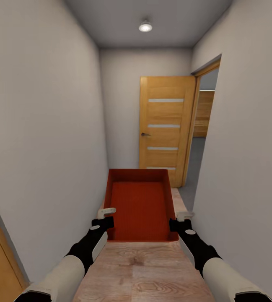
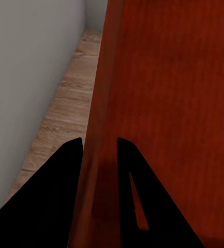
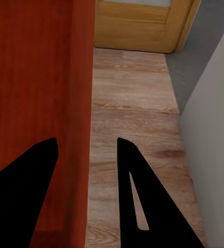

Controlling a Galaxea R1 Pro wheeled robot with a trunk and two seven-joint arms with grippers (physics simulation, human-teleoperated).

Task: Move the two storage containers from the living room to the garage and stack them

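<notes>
The fingers [image 2: 65,175] of the left gripper [image 1: 107,215] pinch the left wall of the orange-red storage container [image 1: 139,205] — one finger inside, one outside. The right gripper [image 1: 182,218] has its fingers [image 3: 135,186] on each side of the right wall, but I cannot tell if they squeeze it. The container is held up between both arms in a narrow hallway with a wood plank floor [image 1: 148,268]. A wooden door [image 1: 166,126] stands open ahead.
</notes>
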